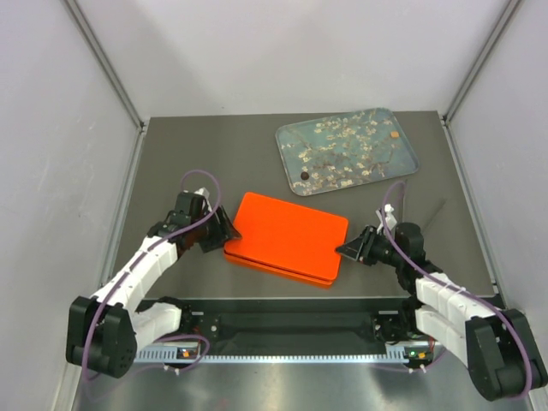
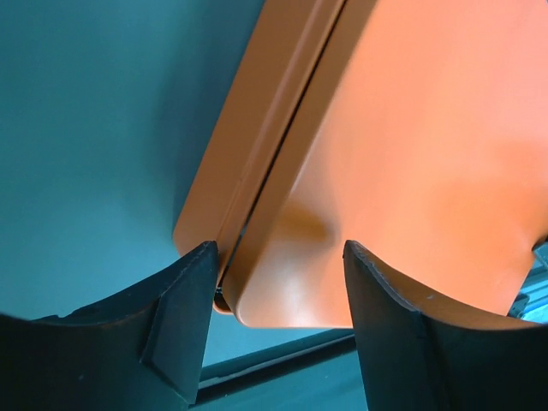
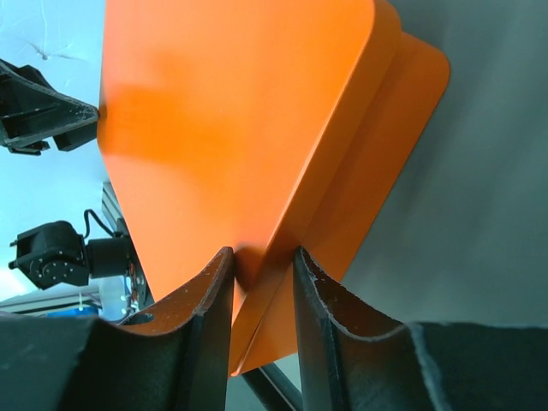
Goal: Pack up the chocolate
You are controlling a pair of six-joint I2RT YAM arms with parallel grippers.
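Chocolate (image 1: pixel 304 175): one dark round piece and one tan square piece (image 1: pixel 394 134), well apart on the blossom-print tray (image 1: pixel 288 163), at the back of the counter (image 1: pixel 214 154), right of centre. Orange box (image 1: pixel 287 235), lid on, mid-counter near the arms. Left claw (image 2: pixel 278 257): jaws wide, straddling the box's left corner. Right claw (image 3: pixel 264 257): jaws narrow, pinching the opposite corner.

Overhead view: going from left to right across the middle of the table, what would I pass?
left arm's fingers → orange box → right arm's fingers
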